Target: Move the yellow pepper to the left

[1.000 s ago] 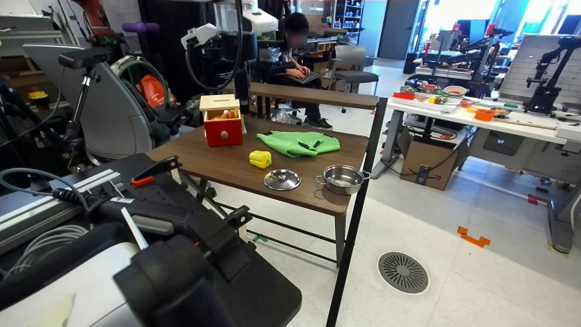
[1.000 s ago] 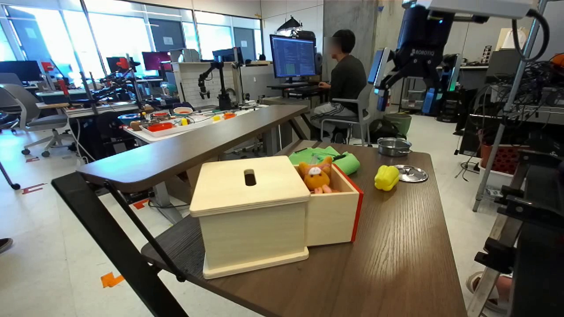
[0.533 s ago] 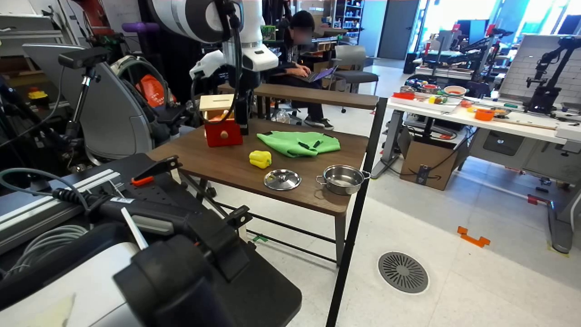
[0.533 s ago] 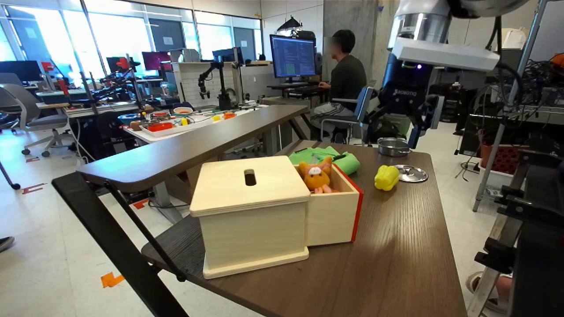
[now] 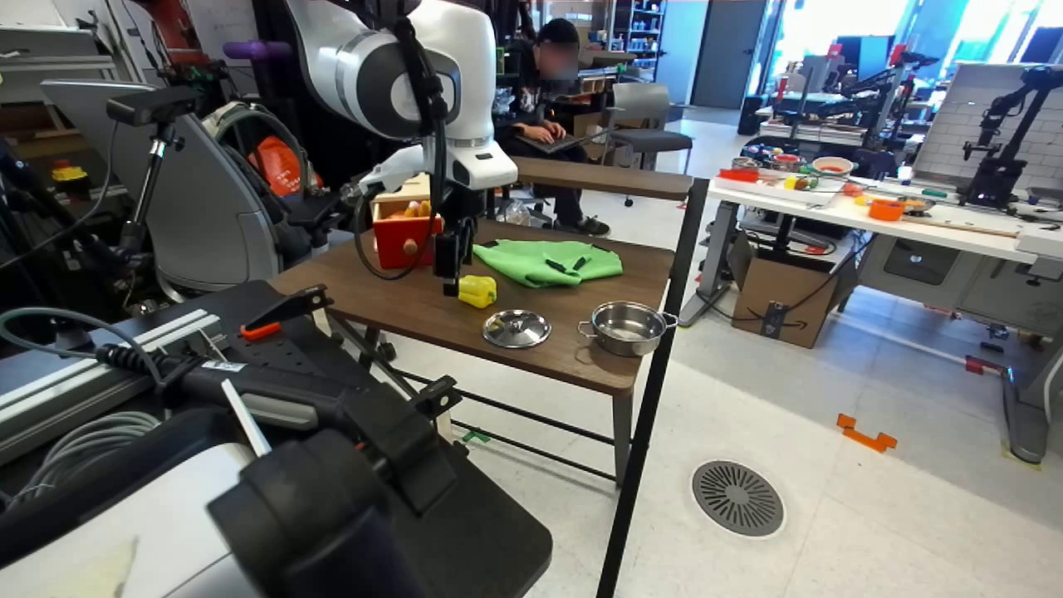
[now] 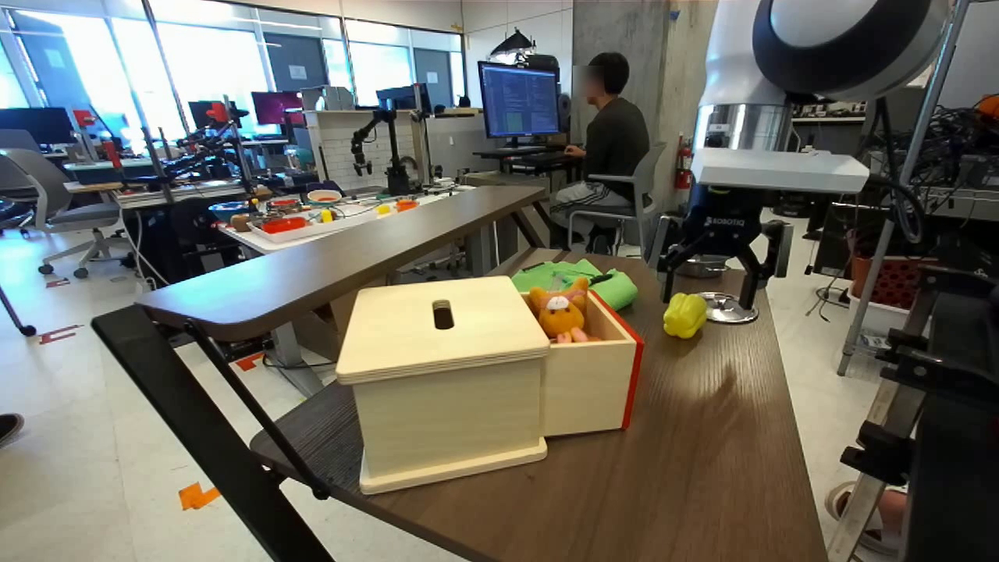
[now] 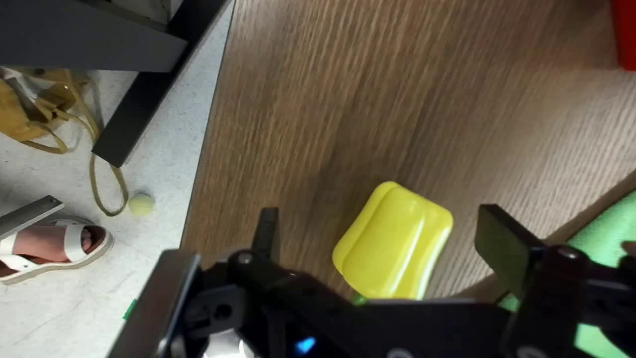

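The yellow pepper (image 5: 477, 291) lies on the brown table (image 5: 399, 303) in both exterior views. It also shows in an exterior view (image 6: 684, 315), beside the metal lid. In the wrist view the pepper (image 7: 397, 243) sits between my two spread fingers, touching neither; its green stem end is partly hidden by the gripper body. My gripper (image 6: 707, 303) is open and empty, pointing down, with its fingertips close above the pepper. The gripper (image 5: 451, 286) covers the pepper's edge in an exterior view.
A wooden box (image 6: 453, 414) with a red-fronted open drawer (image 5: 407, 242) holds an orange plush toy (image 6: 562, 316). A green cloth (image 5: 544, 262), a metal lid (image 5: 516, 329) and a metal pot (image 5: 629, 329) stand near the pepper. A raised shelf (image 6: 351, 242) runs along one table side.
My arm and open gripper have come down from high above the table to just over the pepper. The pepper and the other table things have not moved.
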Robot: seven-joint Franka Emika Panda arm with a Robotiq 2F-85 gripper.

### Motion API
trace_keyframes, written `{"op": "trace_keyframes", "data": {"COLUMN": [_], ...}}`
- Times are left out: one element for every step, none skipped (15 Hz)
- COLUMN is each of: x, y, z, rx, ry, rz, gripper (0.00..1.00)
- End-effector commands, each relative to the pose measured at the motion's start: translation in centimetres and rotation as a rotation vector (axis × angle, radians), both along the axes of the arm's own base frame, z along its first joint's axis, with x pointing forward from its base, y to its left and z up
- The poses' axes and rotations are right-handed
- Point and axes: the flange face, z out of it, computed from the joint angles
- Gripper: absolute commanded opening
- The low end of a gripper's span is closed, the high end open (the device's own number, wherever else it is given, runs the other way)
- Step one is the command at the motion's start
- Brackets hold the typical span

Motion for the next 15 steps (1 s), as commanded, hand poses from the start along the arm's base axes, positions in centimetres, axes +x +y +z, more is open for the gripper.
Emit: {"op": "trace_keyframes", "data": {"x": [1.1, 1.4, 1.6, 1.9, 2.1, 2.3, 2.5, 2.7, 2.8, 2.9, 3.0, 3.1, 2.9, 2.7, 2.5], "y": [-0.6, -0.8, -0.9, -1.1, -1.2, -1.3, -1.3, -1.4, -1.4, -1.3, -1.3, -1.1, -0.7, -0.2, 0.7], "z": [-1.6, -2.0, -2.2, -2.5, -2.8, -2.9, -3.2, -3.3, -3.6, -3.6, -3.4, -3.0, -2.3, -1.7, -0.9], "rx": [-0.02, -0.023, -0.023, -0.023, -0.024, -0.023, -0.025, -0.027, -0.025, -0.022, -0.018, -0.007, 0.007, 0.013, 0.026], "ry": [0.001, 0.0, 0.002, 0.001, 0.0, 0.001, 0.003, 0.005, 0.007, 0.007, 0.004, 0.007, 0.011, 0.011, 0.007], "rz": [-0.043, -0.047, -0.049, -0.05, -0.051, -0.05, -0.049, -0.048, -0.047, -0.047, -0.044, -0.033, -0.009, 0.013, 0.048], "gripper": [1.0, 1.0, 0.88, 0.72, 0.65, 0.56, 0.49, 0.4, 0.34, 0.27, 0.23, 0.23, 0.23, 0.23, 0.23]}}
